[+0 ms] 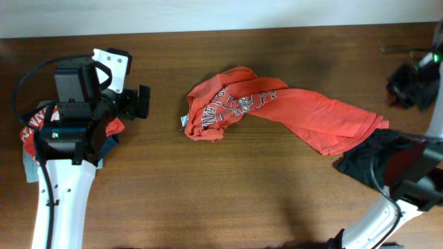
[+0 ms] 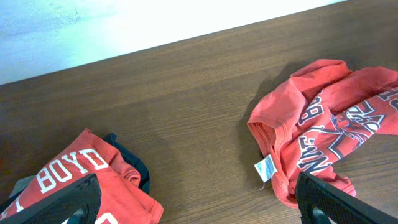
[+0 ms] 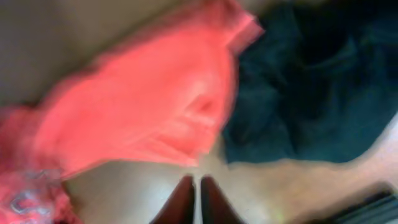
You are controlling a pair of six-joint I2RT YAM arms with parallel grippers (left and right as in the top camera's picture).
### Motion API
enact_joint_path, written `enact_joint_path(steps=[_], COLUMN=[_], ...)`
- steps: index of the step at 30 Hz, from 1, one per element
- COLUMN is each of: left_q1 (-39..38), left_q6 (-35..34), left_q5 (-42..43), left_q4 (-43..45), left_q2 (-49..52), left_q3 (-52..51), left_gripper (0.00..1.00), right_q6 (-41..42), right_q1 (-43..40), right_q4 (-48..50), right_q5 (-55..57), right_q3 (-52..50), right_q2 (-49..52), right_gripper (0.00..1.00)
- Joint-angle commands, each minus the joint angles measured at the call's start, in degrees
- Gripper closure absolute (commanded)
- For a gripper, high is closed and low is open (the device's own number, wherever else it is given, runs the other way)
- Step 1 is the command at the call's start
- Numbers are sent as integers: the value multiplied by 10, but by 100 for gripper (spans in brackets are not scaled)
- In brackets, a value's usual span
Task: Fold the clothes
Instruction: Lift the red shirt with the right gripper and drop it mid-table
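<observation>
At the centre of the table (image 1: 208, 200), a crumpled red tee (image 1: 291, 111) is seen awaiting folding, its long axis laid from the middle of the overhead frame down toward the lower right. Its collar end, marked by a white label (image 2: 265, 168), is pointed at the left edge, while the hem is laid against a dark garment (image 1: 363, 155) at lower right. The right gripper (image 3: 194, 198) is shown with fingers pinched together on nothing, just short of that hem in a blurred wrist view. The left gripper (image 2: 196, 199) is held wide apart and empty above a folded stack (image 2: 74, 177) at far left. Trouble is judged likely if the hem is grabbed blindly: the dark garment could be caught with it, or the bunched printed end dragged rather than spread flat.
</observation>
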Motion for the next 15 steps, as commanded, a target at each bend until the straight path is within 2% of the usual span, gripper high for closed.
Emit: enact_joint_path(steps=[1,10,15], left_q1=[-1,-1,-1], left_q6=[5,5,5], left_q5=[-5,-5,-5], left_q4=[2,2,2], left_q2=[-1,0,0], left_q3=[12,12,12], left_gripper=[1,1,1], right_q6=[9,60,101], right_q1=[-16,-71,-113], right_q4=[14,168,266], right_q5=[17,48,105], right_q3=[-107,-365,-442], right_q2=[-7,-7,-7], right_gripper=[96,96,96])
